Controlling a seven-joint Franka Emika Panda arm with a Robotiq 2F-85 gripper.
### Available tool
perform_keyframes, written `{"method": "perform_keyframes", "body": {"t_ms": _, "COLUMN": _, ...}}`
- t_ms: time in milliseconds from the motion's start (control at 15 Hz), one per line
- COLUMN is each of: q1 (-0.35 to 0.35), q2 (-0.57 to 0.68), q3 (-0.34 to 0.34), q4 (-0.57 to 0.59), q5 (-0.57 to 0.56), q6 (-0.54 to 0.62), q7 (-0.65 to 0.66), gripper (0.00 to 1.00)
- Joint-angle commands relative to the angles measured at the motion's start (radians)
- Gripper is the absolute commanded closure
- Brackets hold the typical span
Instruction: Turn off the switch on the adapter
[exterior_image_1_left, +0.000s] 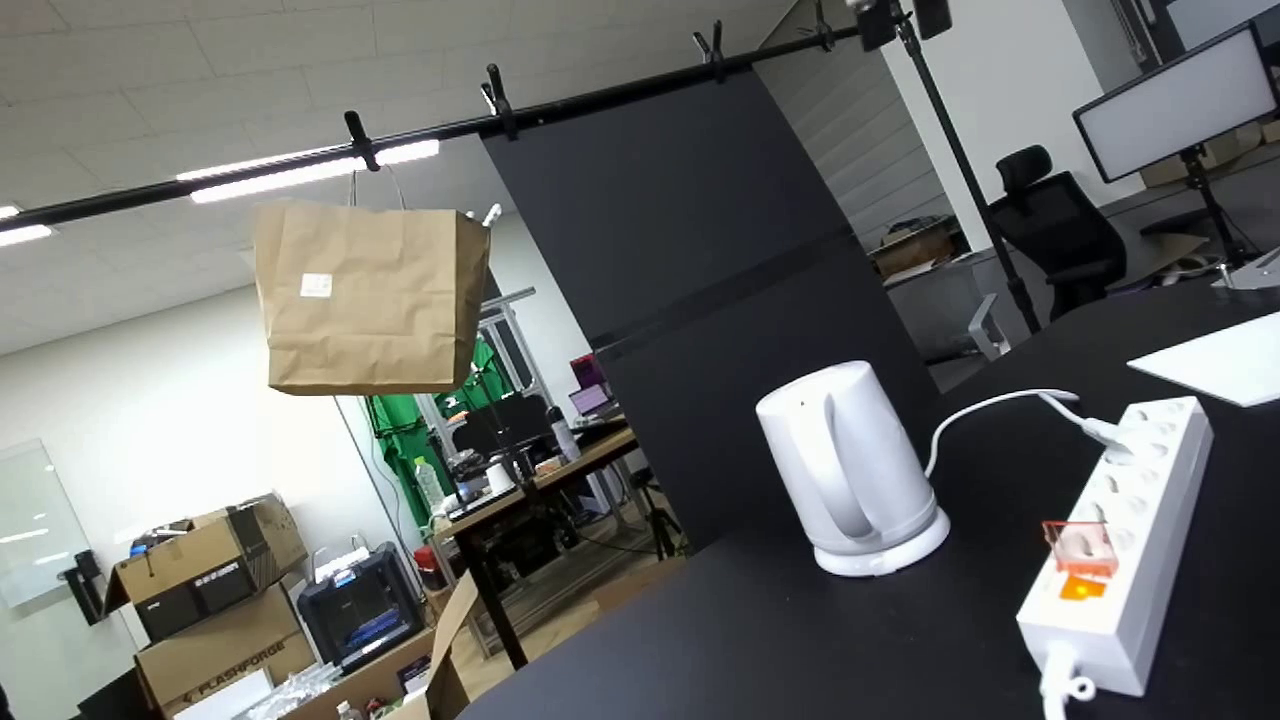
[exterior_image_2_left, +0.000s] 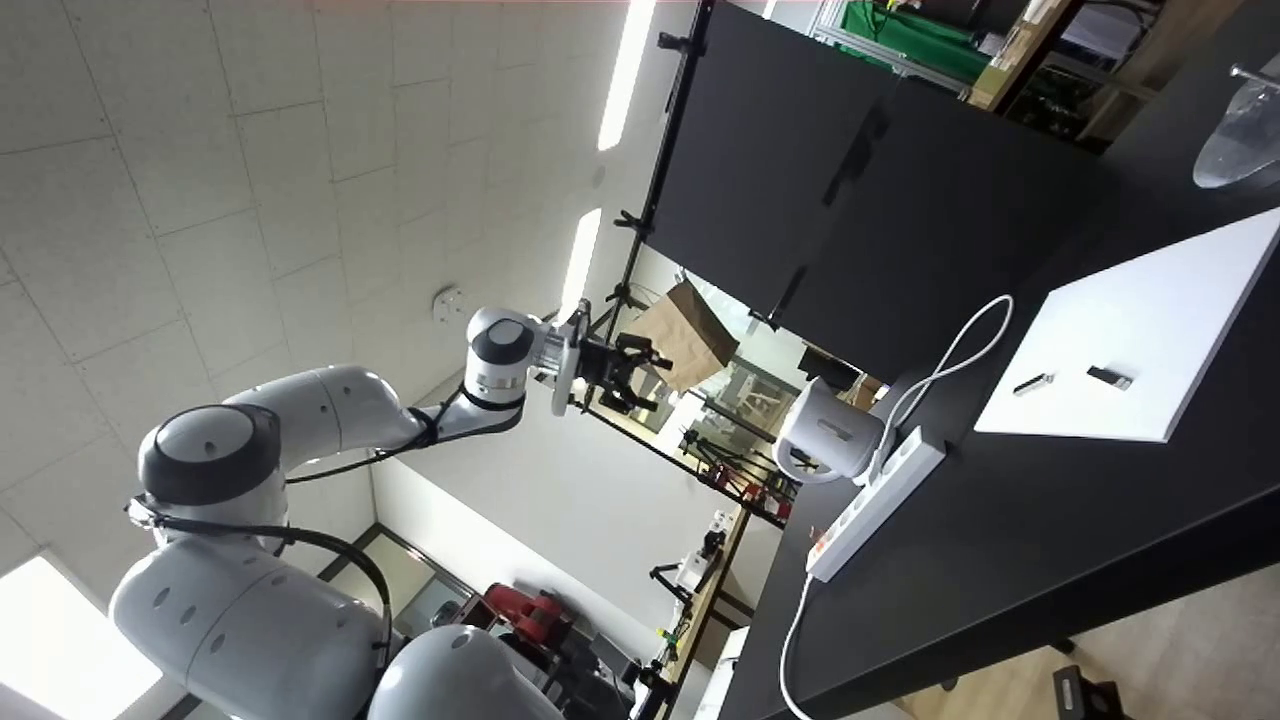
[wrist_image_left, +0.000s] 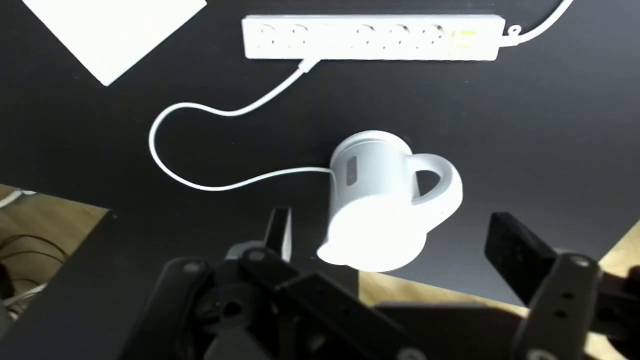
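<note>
Pincer (wrist_image_left: 392, 232) foremost in the wrist view, gaping, nothing held, well above the counter (wrist_image_left: 545, 140) (likely for clearance over the kettle (wrist_image_left: 377, 220)). Switch (exterior_image_1_left: 1082, 588) at corded end of the adapter (exterior_image_1_left: 1120, 525); red flap (exterior_image_1_left: 1085, 552) beside it raised, presumably to bare it.

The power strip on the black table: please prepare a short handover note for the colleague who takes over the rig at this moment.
Gripper: open, empty, in the air, away from the strip.
Adapter: the white power strip, lying on the black table, with one plug in it.
Switch: at the end where the thicker white cable enters; it looks lit, so probably on.
Done: no switching off visible.
Left: bring the gripper to the switch, press it off.
</note>
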Motion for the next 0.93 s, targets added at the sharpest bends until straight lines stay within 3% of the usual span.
{"method": "perform_keyframes", "body": {"t_ms": 0, "q1": 0.037, "q2": 0.125, "q3": 0.034, "q4": 0.142, "q5": 0.004, "q6": -0.099, "q7": 0.006, "gripper": 0.0}}
{"method": "perform_keyframes", "body": {"t_ms": 67, "q1": 0.031, "q2": 0.059, "q3": 0.025, "q4": 0.052, "q5": 0.003, "q6": -0.03, "q7": 0.001, "gripper": 0.0}}
{"method": "perform_keyframes", "body": {"t_ms": 333, "q1": 0.042, "q2": 0.121, "q3": 0.034, "q4": 0.109, "q5": 0.003, "q6": -0.067, "q7": 0.0, "gripper": 0.0}}
{"method": "perform_keyframes", "body": {"t_ms": 867, "q1": 0.041, "q2": 0.119, "q3": 0.035, "q4": 0.1, "q5": 0.009, "q6": -0.033, "q7": -0.013, "gripper": 0.0}}
